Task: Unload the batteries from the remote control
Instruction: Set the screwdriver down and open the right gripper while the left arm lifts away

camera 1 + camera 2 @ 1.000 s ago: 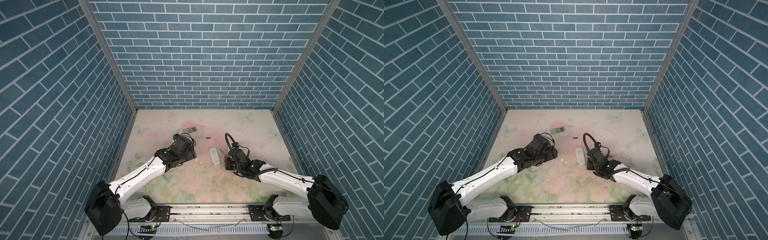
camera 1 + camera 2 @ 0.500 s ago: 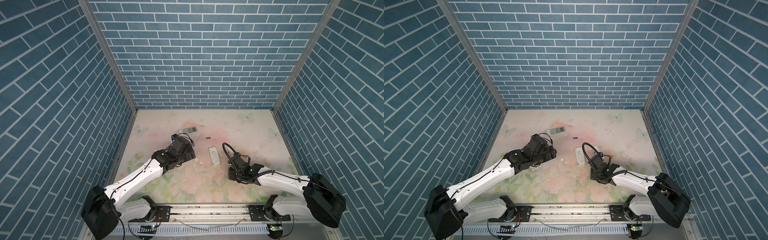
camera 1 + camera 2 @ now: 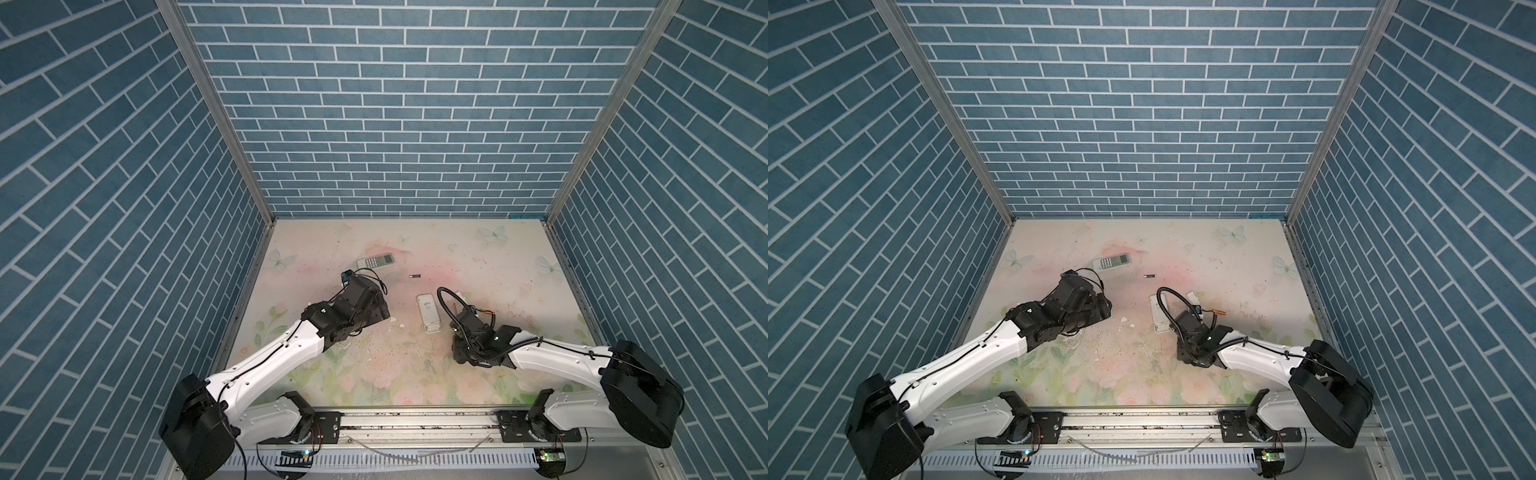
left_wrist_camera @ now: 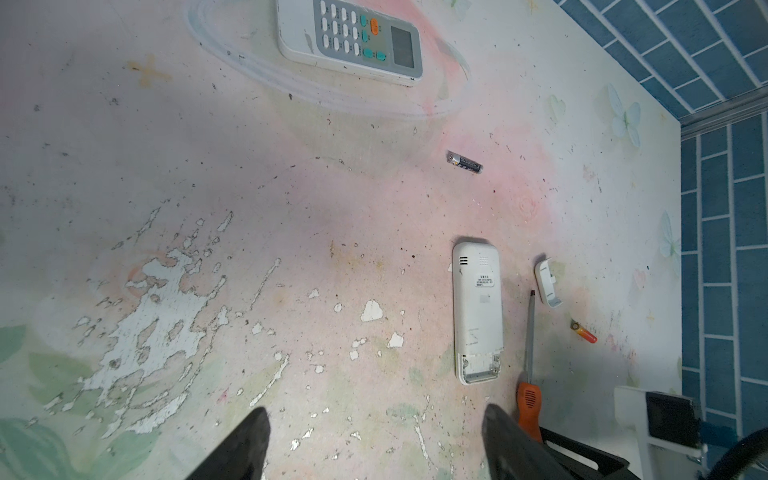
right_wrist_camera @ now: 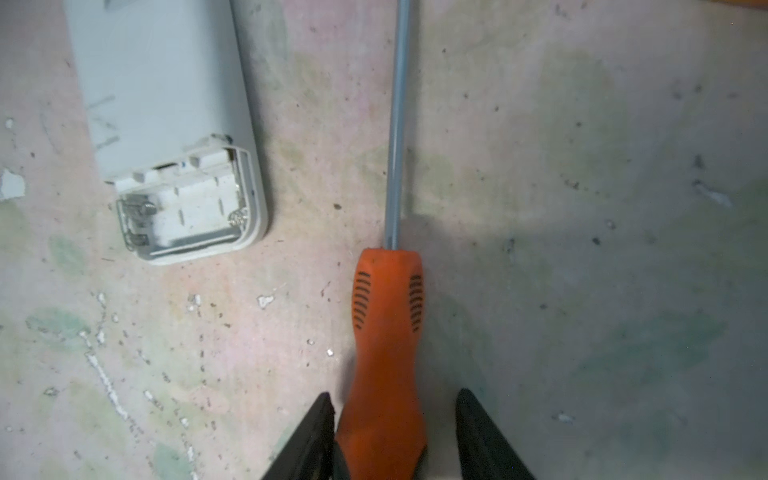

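Observation:
The white remote control (image 4: 478,307) lies face down mid-table, and its open battery bay (image 5: 187,212) shows only springs. One black battery (image 4: 464,162) lies loose beyond it, also seen in both top views (image 3: 414,275) (image 3: 1149,275). An orange-gold battery (image 4: 584,332) rests to its right. My right gripper (image 5: 395,395) is open, straddling the orange screwdriver handle (image 5: 386,332), which lies on the table with a gap at one finger. To the left of the remote, my left gripper (image 4: 376,415) hangs open over bare table with nothing in it.
A second remote (image 3: 376,261), buttons up, lies at the back left. A small white cover (image 4: 547,282) sits just right of the face-down remote. The screwdriver's grey shaft (image 5: 397,124) runs alongside that remote. Blue brick walls enclose the table on three sides.
The right gripper drew back toward the front edge with the screwdriver, and its jaws spread off the handle. The left arm barely shifted.

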`<state>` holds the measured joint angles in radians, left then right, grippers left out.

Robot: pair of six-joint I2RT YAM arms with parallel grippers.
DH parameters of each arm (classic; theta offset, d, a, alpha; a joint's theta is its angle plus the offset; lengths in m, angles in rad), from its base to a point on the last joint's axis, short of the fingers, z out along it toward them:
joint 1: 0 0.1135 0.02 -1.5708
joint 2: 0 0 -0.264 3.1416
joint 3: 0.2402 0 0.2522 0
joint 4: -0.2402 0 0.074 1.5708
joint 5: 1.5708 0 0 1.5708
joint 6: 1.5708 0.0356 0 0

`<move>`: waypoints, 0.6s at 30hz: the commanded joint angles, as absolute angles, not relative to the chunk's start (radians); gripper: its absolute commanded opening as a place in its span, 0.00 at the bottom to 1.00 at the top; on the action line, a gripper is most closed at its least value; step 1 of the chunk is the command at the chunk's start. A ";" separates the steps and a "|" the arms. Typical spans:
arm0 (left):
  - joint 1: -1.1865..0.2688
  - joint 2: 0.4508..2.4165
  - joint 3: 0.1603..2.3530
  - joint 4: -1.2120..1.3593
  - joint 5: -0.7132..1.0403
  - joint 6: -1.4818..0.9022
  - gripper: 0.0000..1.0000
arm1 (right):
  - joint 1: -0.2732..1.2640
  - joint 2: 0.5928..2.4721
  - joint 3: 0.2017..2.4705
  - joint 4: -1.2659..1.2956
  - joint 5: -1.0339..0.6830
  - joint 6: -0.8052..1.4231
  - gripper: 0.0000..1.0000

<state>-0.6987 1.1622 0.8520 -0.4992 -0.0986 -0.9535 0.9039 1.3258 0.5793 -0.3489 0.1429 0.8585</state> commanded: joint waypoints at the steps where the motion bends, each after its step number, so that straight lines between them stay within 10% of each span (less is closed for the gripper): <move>1: -0.690 1.173 0.855 -0.505 -0.118 -0.942 0.82 | 0.914 1.344 0.606 -0.487 0.163 0.868 0.50; 18: -0.477 1.685 1.354 -0.714 0.079 -0.399 0.99 | 0.912 1.176 0.872 -0.777 0.201 0.765 0.55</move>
